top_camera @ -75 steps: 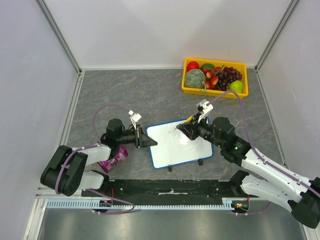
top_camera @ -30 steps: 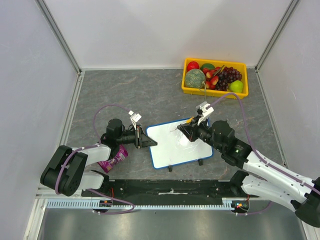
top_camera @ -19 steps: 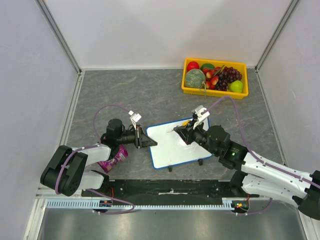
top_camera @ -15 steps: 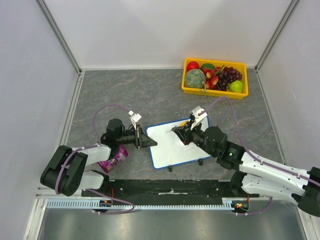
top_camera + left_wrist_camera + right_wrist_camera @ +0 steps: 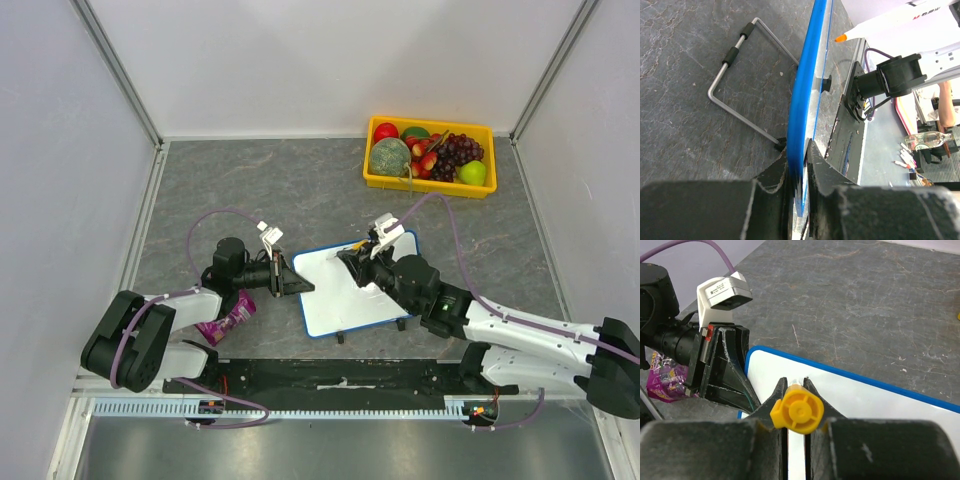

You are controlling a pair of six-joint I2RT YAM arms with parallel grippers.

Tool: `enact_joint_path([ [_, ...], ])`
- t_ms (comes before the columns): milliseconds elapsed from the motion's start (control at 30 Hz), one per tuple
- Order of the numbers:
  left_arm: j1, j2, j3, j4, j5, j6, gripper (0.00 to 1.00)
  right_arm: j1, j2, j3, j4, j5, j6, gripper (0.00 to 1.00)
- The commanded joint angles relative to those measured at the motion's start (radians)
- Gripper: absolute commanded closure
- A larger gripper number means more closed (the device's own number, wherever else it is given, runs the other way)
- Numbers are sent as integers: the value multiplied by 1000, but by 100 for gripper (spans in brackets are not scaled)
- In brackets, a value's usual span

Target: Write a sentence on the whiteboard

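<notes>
Propped on its bent wire stand (image 5: 740, 75) near the middle of the grey stone-patterned table (image 5: 250, 190), the small white rectangular whiteboard with the blue rounded frame (image 5: 340, 300) faced up towards the top camera, and no lettering of the sentence could be made out on the white that showed. Its long axis ran roughly from 9 o'clock to 3 o'clock in the top view, the 3 o'clock end tipped slightly towards the far wall. At the board's 9 o'clock edge the left gripper (image 5: 797, 152) was pinched tight on the blue frame, the fingers lying flat against both sides of it. Over the board's upper half, towards 11 o'clock, the right gripper (image 5: 794, 385) was closed around a white-barrelled marker with a yellow end cap (image 5: 797, 413); the left wrist view showed its orange tip close to the writing face, though whether it touched could not be told. The next stroke seemed to turn on this: the board lay directly under and ahead of the tip, so the right arm was the one placed to write, and the lines would need to follow the board's long axis while the left arm kept the frame steady. Beyond the board, a purple snack packet (image 5: 228, 320) lay at about 8 o'clock beside the left arm, and a yellow plastic tray of fruit (image 5: 430, 189) stood well apart at about 1 o'clock near the far wall.
</notes>
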Motion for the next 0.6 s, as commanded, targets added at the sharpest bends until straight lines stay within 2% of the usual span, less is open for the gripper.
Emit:
enact_joint_path([
  [0, -1, 19, -1, -47, -47, 99, 98, 11, 12, 15, 99, 50, -7, 100],
  [567, -1, 28, 2, -45, -41, 98, 98, 22, 60, -8, 108, 83, -1, 100],
])
